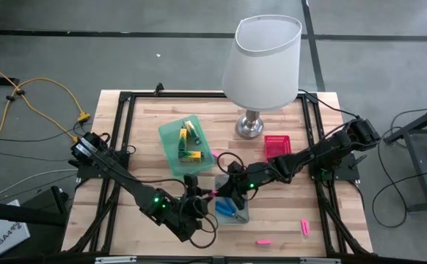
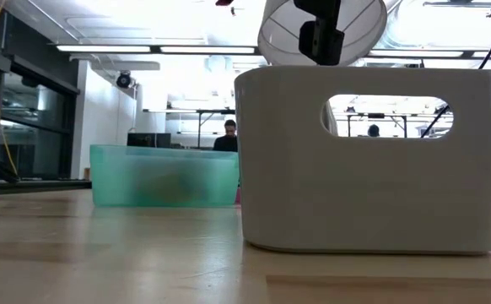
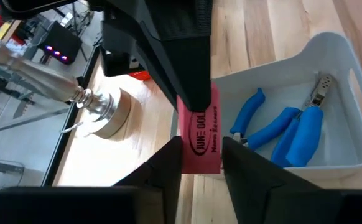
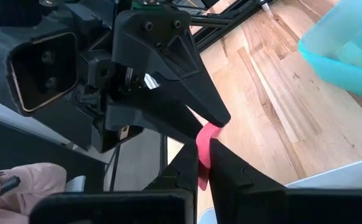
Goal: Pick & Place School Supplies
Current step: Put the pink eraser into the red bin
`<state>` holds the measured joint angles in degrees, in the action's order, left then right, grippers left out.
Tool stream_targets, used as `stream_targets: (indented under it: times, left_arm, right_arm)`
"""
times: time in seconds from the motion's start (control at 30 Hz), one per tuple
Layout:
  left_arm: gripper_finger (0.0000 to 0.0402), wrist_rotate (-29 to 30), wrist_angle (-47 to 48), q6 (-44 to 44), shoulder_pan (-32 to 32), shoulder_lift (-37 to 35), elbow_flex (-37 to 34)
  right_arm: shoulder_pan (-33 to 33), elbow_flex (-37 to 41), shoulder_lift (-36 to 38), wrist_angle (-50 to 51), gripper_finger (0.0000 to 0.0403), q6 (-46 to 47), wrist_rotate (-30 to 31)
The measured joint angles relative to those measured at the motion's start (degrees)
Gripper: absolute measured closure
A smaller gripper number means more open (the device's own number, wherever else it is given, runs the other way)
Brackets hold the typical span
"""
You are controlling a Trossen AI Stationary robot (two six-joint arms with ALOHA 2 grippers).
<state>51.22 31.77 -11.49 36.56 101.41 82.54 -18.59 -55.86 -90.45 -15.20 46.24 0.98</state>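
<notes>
Pink bar (image 3: 201, 138) pinched by right tool (image 4: 203, 163), between left tool (image 3: 201, 163)'s part-open fingers, above grey tray (image 3: 330, 163)

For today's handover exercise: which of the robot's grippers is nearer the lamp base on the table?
Right. The right gripper is nearer the lamp base, across the pink bar they share. The left gripper sits on that bar's far side, slightly farther from the base.
</notes>
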Motion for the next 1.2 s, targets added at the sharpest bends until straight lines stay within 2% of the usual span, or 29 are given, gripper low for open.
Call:
stream_targets:
  times: [0.3, 0.87, 1.0, 1.2]
  left_arm:
    - [0.0236, -1.2, -0.6, 1.0, 0.0, 0.0, 0.0]
    - [0.0231, -1.7, 0.1, 0.7, 0.0, 0.0, 0.0]
    - [0.0231, -1.6, 0.2, 0.7, 0.0, 0.0, 0.0]
    - [0.0231, -1.6, 0.1, 0.6, 0.0, 0.0, 0.0]
  right_arm:
    - [0.0, 0.0, 0.0, -0.1, 0.0393, -0.1, -0.2]
    - [-2.5, 0.0, 0.6, 2.4, 0.0393, -0.1, -0.4]
    - [-4.3, -0.1, 3.9, 8.5, 0.0393, 0.0, 4.2]
    - [-8.1, 0.0, 9.9, 20.5, 0.0393, 0.4, 16.3]
